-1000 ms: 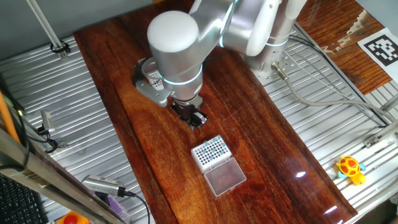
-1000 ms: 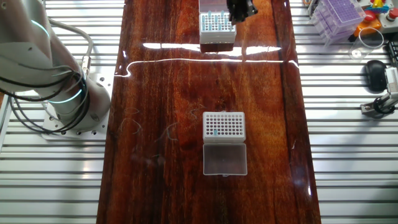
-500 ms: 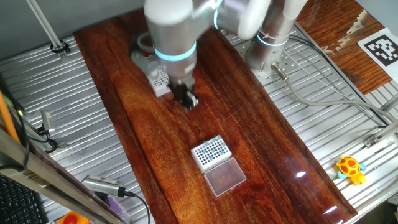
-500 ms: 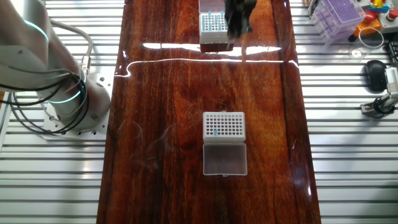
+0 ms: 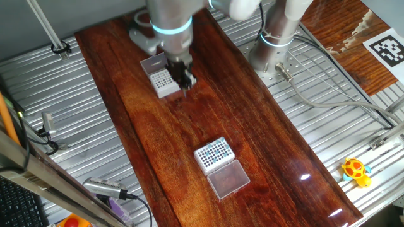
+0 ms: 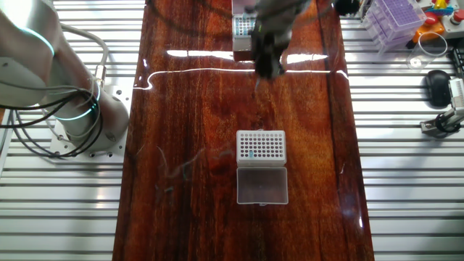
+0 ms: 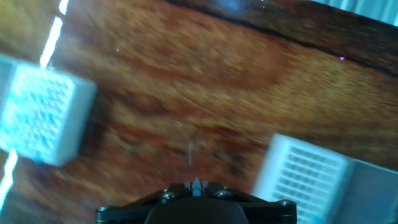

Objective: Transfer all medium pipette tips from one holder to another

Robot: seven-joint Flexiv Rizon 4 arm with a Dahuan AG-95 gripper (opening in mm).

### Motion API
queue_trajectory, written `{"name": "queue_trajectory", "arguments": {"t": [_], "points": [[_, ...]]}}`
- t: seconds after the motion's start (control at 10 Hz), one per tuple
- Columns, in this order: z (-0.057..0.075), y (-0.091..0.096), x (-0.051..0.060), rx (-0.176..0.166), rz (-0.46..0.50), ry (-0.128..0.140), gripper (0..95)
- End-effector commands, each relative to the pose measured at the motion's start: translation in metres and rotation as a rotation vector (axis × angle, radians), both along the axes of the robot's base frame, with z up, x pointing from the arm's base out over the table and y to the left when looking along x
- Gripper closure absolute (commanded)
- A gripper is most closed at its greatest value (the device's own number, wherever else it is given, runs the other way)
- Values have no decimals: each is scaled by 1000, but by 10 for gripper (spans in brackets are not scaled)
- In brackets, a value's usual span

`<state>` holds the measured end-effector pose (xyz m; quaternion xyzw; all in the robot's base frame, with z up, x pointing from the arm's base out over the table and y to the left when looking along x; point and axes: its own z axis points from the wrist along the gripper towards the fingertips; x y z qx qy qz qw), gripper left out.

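Observation:
My gripper [image 7: 196, 186] is shut on one medium pipette tip [image 7: 196, 182], a small teal cone standing up between the jaws. In the hand view a white holder [image 7: 40, 115] dotted with blue tips lies to the left. A second white holder [image 7: 301, 177], showing mostly bare holes, lies to the right. The gripper [image 5: 185, 77] hangs over the wood beside the second holder [image 5: 163, 81]. The tip-filled holder [image 5: 214, 154] stands farther down the table. In the other fixed view the gripper [image 6: 267, 67] is between the tip-filled holder [image 6: 245, 27] and the second holder [image 6: 261, 146].
Each holder has a clear lid folded flat next to it [image 5: 228, 178] [image 6: 262, 185]. The arm's base [image 6: 72, 123] stands on the ribbed metal beside the wooden table [image 5: 265, 145]. A purple rack [image 6: 395, 16] and a yellow toy [image 5: 355, 170] lie off the wood.
The gripper has moved away from the tip-filled holder and across the wood toward the second holder, with the hand view now blurred by motion.

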<state>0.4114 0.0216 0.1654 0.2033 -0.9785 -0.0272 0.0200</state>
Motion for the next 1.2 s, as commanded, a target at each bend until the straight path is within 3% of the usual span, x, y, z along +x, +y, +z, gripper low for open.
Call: {"name": "queue_trajectory", "arguments": {"t": [0.1, 0.3, 0.4, 0.8, 1.2], "points": [[0, -23, -7, 24, -37, -10, 950], [-6, 1, 2, 18, -103, -15, 950], [-12, -2, 9, 17, -95, -17, 950], [-18, -43, 17, 18, -31, -17, 950], [-21, -84, 9, 12, 32, -12, 950]]}}
